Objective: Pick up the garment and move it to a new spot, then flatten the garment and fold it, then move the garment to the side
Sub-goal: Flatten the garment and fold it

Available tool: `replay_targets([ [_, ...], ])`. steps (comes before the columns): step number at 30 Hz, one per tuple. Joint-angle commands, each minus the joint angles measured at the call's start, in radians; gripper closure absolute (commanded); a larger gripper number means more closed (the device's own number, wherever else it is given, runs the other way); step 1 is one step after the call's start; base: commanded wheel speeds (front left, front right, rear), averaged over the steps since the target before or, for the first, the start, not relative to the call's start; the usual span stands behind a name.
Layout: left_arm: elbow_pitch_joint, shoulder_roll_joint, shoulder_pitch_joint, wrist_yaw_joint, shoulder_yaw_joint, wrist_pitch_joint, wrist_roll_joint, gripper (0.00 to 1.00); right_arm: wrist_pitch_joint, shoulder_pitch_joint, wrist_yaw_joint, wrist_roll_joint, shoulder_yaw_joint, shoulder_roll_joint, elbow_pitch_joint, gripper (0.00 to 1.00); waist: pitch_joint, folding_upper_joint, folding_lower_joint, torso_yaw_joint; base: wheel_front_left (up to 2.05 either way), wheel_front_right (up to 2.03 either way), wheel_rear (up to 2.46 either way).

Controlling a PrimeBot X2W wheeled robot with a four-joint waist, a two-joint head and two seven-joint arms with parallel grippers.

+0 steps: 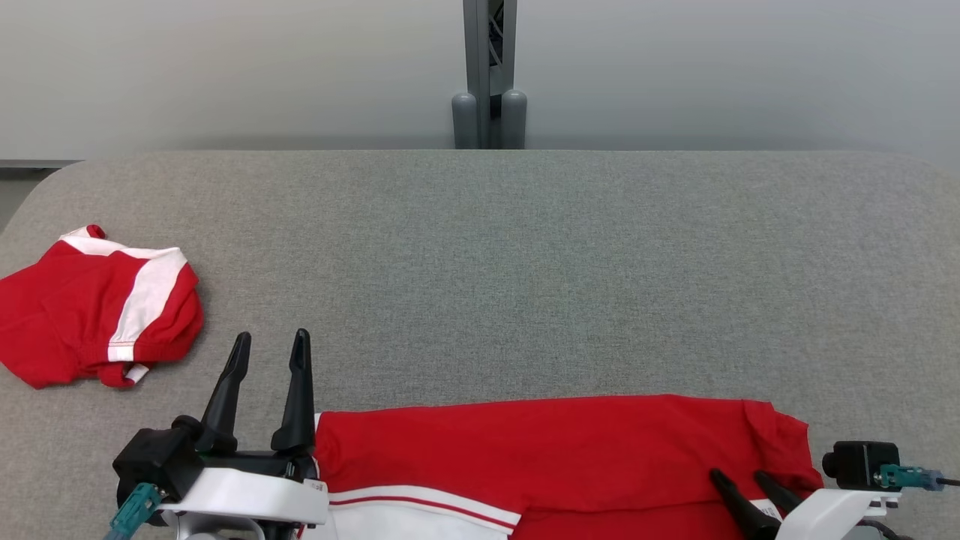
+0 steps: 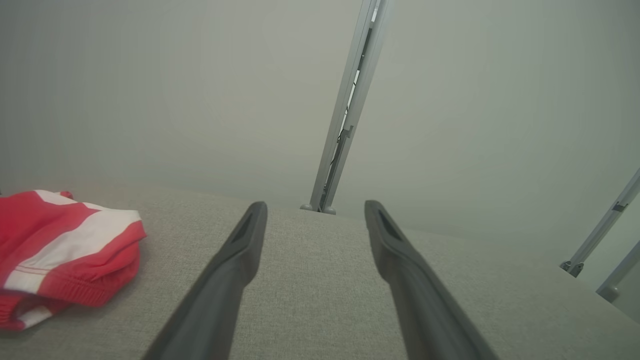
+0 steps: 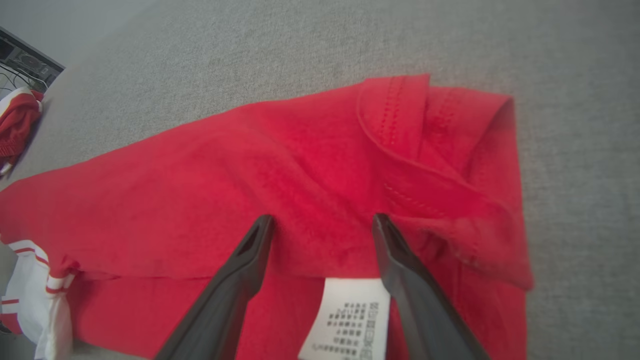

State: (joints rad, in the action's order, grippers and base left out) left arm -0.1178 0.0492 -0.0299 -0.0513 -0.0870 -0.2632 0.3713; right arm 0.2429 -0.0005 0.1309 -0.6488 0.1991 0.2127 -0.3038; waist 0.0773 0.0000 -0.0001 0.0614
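Red garment (image 1: 540, 442) with white trim, spread along the bottom edge of the head view from just right of the left gripper (image 1: 271, 339) to the lower right, doubled over lengthwise, one sleeve bunched at the right end. Likely light, limp and unbreakable; sure to sag and slip out of any fold when lifted by a single point, so better taken at two well-separated corners or hems, pinching all layers at once. Hemmed sleeve edge in the upper right of the right wrist view: thicker, stitched, probably the firmest bite (white care label (image 3: 345, 320) at bottom centre of that view: an inner seam tag, likely too flimsy to pull on). Right gripper (image 1: 739, 476) poised over the cloth at the lower right, jaws spread wide, nothing pinched; touching the fabric or just above it, hard to tell. Left gripper beside the garment's left end, jaws equally wide, empty, aimed across bare surface. Beneath it all, a grey woven tabletop (image 1: 525, 262), matt and slightly grippy by the look, so likely to drag at cloth rather than let it glide; rounded far corners. Second red-and-white garment (image 1: 97, 307) crumpled at the middle left, well apart. Behind, a plain pale wall with a grey metal post (image 1: 489, 75) at top centre.
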Motion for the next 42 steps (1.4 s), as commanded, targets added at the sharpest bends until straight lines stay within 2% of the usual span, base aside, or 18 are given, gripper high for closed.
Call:
replay_targets([
  [1, 0.0, 0.003, -0.009, 0.005, 0.003, -0.002, 0.003, 0.0, 0.01, 0.011, 0.0, 0.01, -0.011, -0.001, 0.005, 0.0, 0.0, 0.0, 0.0001, 0.0, 0.0, 0.0, 0.0],
  [6, -0.002, 0.003, -0.006, 0.007, 0.004, -0.002, 0.009, 0.0, 0.016, 0.01, 0.0, 0.085, -0.076, -0.012, 0.049, 0.0, -0.001, 0.0, 0.0001, -0.004, 0.0, 0.0, 0.0],
  [14, -0.006, 0.003, -0.02, 0.009, -0.008, -0.002, 0.019, 0.0, -0.042, -0.017, 0.0, 0.169, -0.066, -0.036, 0.109, 0.0, 0.001, 0.0, 0.0001, 0.001, 0.0, 0.0, 0.0],
  [25, -0.01, 0.003, -0.023, 0.006, -0.011, -0.002, 0.015, 0.0, -0.042, -0.081, 0.0, 0.172, -0.055, -0.056, 0.0, 0.0, 0.002, 0.0, 0.0001, 0.016, 0.0, 0.0, 0.0],
  [26, -0.01, 0.003, -0.023, 0.006, -0.01, -0.002, 0.014, 0.0, -0.043, -0.086, 0.0, 0.17, -0.059, -0.058, -0.01, 0.65, 0.002, 0.0, 0.0001, 0.018, 0.0, 0.0, 0.0],
  [27, -0.01, 0.003, -0.022, 0.006, -0.009, -0.002, 0.014, 0.0, -0.048, -0.091, 0.0, 0.17, -0.062, -0.059, -0.018, 1.0, 0.003, 0.0, 0.0001, 0.018, 0.0, 0.0, 0.0],
  [42, -0.009, 0.003, -0.026, 0.005, -0.013, -0.002, 0.014, 0.0, -0.081, -0.126, 0.0, 0.209, -0.097, -0.06, -0.11, 1.0, 0.026, 0.0, 0.0001, 0.011, 0.0, 0.0, 0.0],
])
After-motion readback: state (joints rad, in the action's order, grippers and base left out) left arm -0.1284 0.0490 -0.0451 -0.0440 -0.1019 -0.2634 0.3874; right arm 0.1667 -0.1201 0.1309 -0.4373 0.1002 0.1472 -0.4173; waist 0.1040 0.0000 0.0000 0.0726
